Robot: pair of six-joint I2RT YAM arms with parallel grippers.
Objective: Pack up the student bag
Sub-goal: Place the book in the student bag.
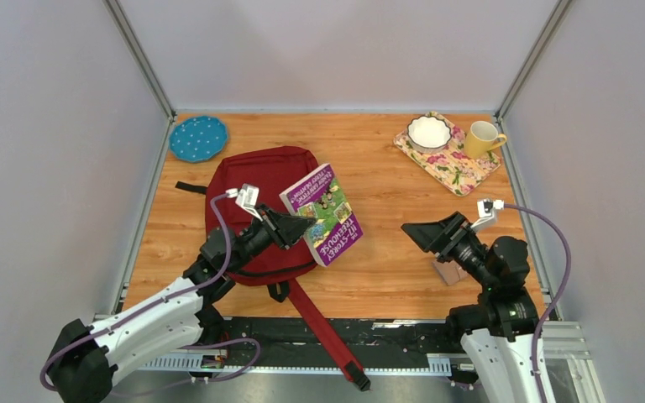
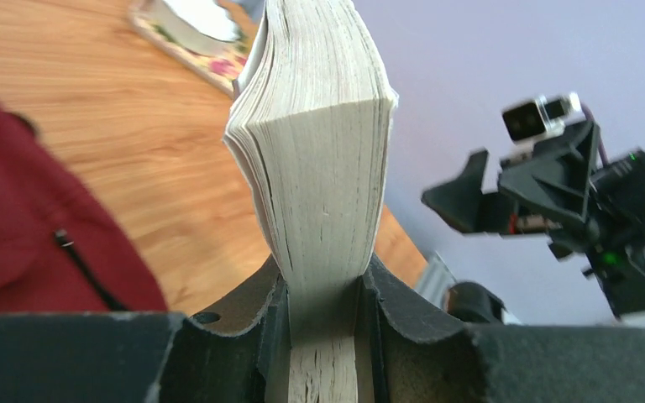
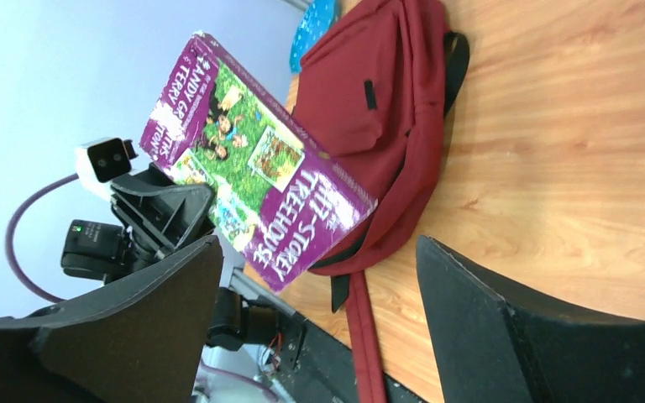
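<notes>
Wood table (image 1: pixel 386 252) under everything. Flat on its left half, the bag (image 1: pixel 252 172): rounded top far, one strap trailing off the near edge.

Above the bag's near right part, the left gripper (image 1: pixel 290 227), touching none of the fabric. Partly closed, both fingers (image 2: pixel 256 311) clamped on the page edge of a purple book (image 1: pixel 323 214). Holds it up off the table, cover upward and tilted, its left edge overlapping the bag's right side from above.

Left arm (image 1: pixel 159 311): reaches from the near left corner, forward and rightward, low over the bag's near end.

Right arm (image 1: pixel 504 277): folded at the near right, wrist raised. Right gripper (image 1: pixel 424 233) points left toward the book, fingers spread wide, nothing between them, well apart from the bag.

Far right: floral tray (image 1: pixel 462 172), with a white bowl (image 1: pixel 429 132) on it and a yellow mug (image 1: pixel 483 138) at its right edge.

Far left, just beyond the bag: blue plate (image 1: pixel 198 138).
</notes>
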